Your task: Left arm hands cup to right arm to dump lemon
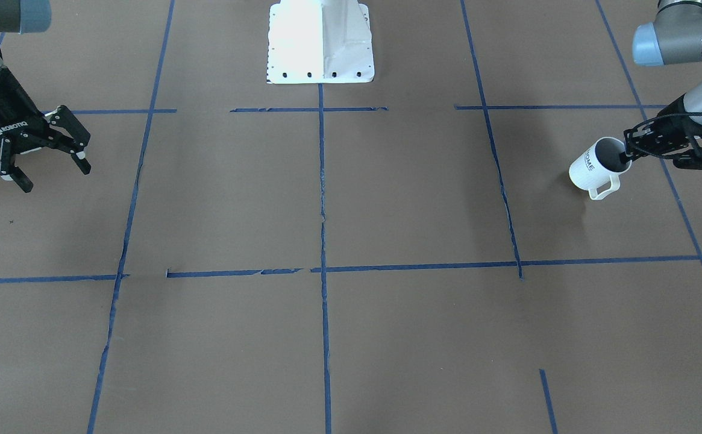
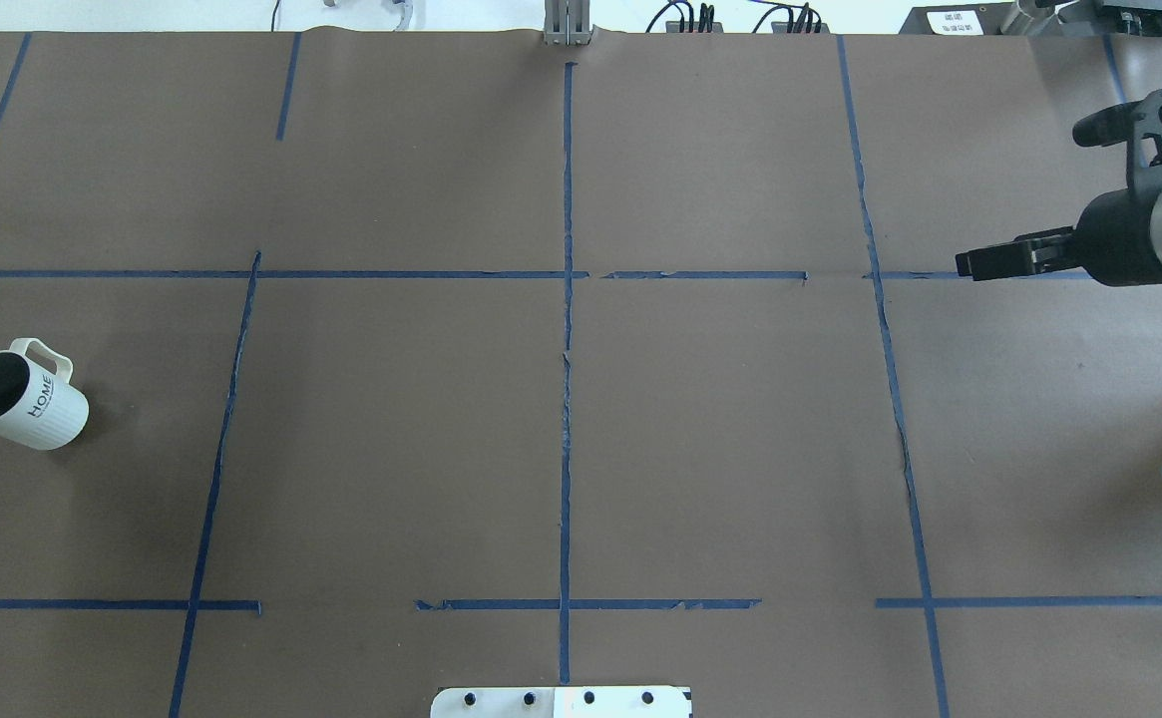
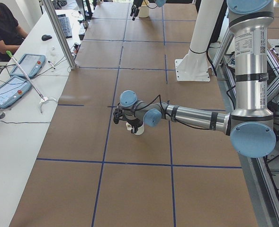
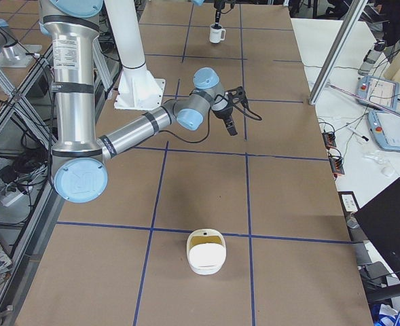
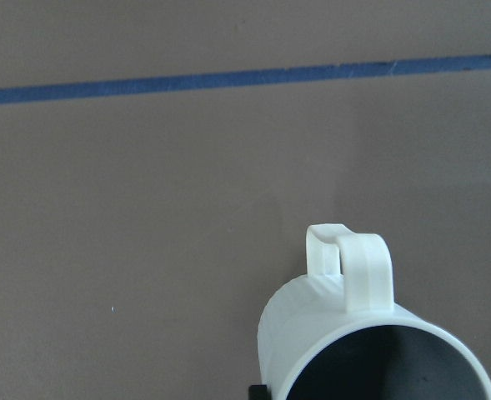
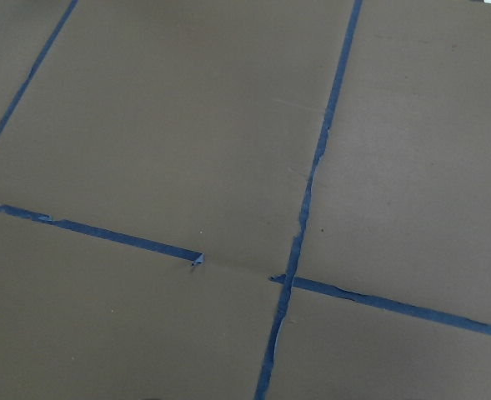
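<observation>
The white ribbed "HOME" cup is at the table's left end, also seen in the overhead view. My left gripper is shut on its rim, one finger inside the mouth. The cup hangs close over the table; I cannot tell whether it touches. The left wrist view shows the cup with its handle pointing away and a dark inside. The lemon is hidden. My right gripper, marked ROBOTIQ, is open and empty above the table's far right end, also seen in the overhead view.
The robot's white base stands at the middle of the near edge. Blue tape lines divide the brown table. A white container with a yellowish inside sits past the right arm at the table's right end. An operator sits by tablets.
</observation>
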Motion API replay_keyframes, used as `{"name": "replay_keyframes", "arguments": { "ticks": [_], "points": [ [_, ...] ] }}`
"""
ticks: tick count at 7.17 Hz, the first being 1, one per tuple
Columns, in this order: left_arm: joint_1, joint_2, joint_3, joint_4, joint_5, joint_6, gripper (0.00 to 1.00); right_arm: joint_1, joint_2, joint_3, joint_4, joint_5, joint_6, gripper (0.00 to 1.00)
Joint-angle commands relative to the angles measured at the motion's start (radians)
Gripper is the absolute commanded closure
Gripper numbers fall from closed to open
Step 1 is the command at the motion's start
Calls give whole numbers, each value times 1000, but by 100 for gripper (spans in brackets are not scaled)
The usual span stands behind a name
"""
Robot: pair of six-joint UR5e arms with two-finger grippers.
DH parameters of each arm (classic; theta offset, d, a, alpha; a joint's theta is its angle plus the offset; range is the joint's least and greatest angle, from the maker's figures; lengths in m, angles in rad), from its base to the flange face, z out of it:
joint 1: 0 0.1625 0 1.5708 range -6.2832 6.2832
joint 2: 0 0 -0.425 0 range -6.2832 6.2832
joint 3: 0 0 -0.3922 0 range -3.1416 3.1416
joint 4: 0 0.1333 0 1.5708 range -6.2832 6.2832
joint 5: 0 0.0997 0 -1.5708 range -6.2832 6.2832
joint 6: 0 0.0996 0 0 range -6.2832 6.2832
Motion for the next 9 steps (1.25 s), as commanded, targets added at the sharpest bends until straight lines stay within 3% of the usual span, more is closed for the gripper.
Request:
{"name": "replay_keyframes", "arguments": {
  "ticks": [1,2,3,6,8,9],
  "points": [
    [-1,6,1,-2,-1,5,20,68,-39,2,-1,89,-2,0],
    [-2,5,-9,-2,-1,4,0,89,-56,5,-16,112,-3,0],
    [-13,3,-23,-1,-2,5,0,130,-80,5,-20,161,-12,0],
    [-213,-2,-79,15,-7,136,0,305,-203,5,-20,385,-14,0],
    [-296,21,-68,99,-10,358,0,344,-289,6,-20,416,-23,0],
    [-370,21,-60,175,-10,496,0,367,-312,2,-21,415,-134,0]
  ]
}}
